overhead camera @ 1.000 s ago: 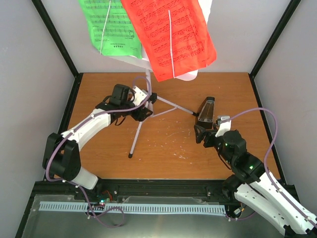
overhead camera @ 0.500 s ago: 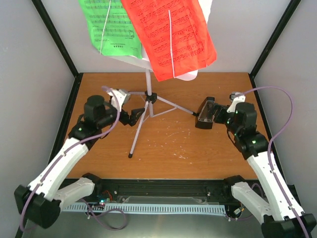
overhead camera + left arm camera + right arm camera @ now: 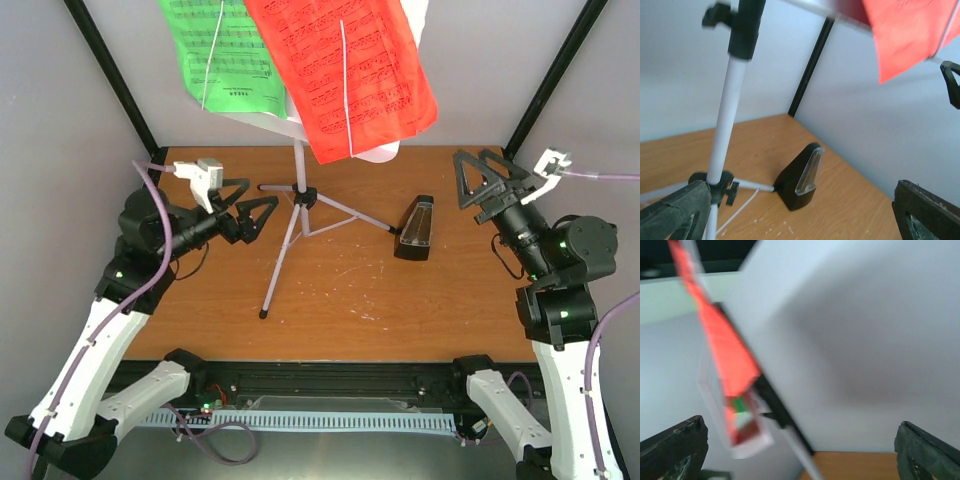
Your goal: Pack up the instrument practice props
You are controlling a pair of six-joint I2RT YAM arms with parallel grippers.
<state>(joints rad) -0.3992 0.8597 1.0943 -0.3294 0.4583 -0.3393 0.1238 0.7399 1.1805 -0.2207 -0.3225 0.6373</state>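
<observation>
Music stand [image 3: 299,195] stands upright near the middle of the table's [image 3: 340,295] far edge, with 2 sheets, green [image 3: 225,55] and red [image 3: 345,70], on its desk. The metronome [image 3: 415,227] sits toward the right edge, at 1 leg tip. The left gripper [image 3: 252,208] and right gripper [image 3: 485,180] have pulled back to the side edges, wide open and empty. Nothing is packed yet, I think.

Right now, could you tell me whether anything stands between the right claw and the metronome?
Nothing visible does. The open right claw hangs to the right of the metronome, with only table between. The stand leg reaches the metronome from its left, off that path.
</observation>
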